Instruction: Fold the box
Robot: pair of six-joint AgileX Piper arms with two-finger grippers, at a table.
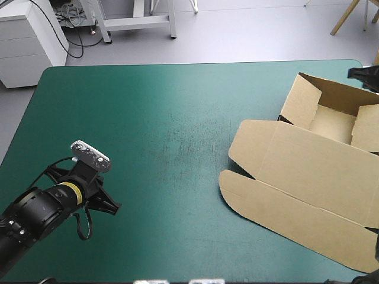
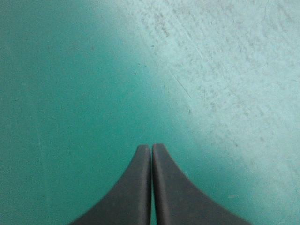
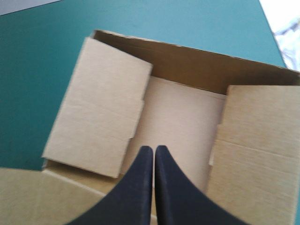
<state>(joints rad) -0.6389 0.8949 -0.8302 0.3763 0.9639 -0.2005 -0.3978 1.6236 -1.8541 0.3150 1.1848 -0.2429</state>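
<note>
Box [image 1: 308, 171] is on the right side of the worktop [image 1: 148, 118], partly formed. The tray end [image 1: 331, 121] is at the far right corner, with its far wall up and two side flaps [image 3: 101, 103] leaning inward over the floor. The lid panel [image 1: 296, 177] lies flat on the teal-green cover and runs toward the near edge. A rounded tuck flap [image 1: 237, 189] sits at its left rim. It's brown board throughout.

Right gripper [image 3: 153, 149]: black fingers are pressed together into one point and hold nothing. It hovers over the tray floor between the two side flaps, on the side where the tray meets the lid.

Left gripper [image 2: 151, 147]: fingers also tip to tip, empty. It's over bare cover at the near-left of the worktop, well apart from the box. The cover ahead of it looks pale and scuffed.
</note>
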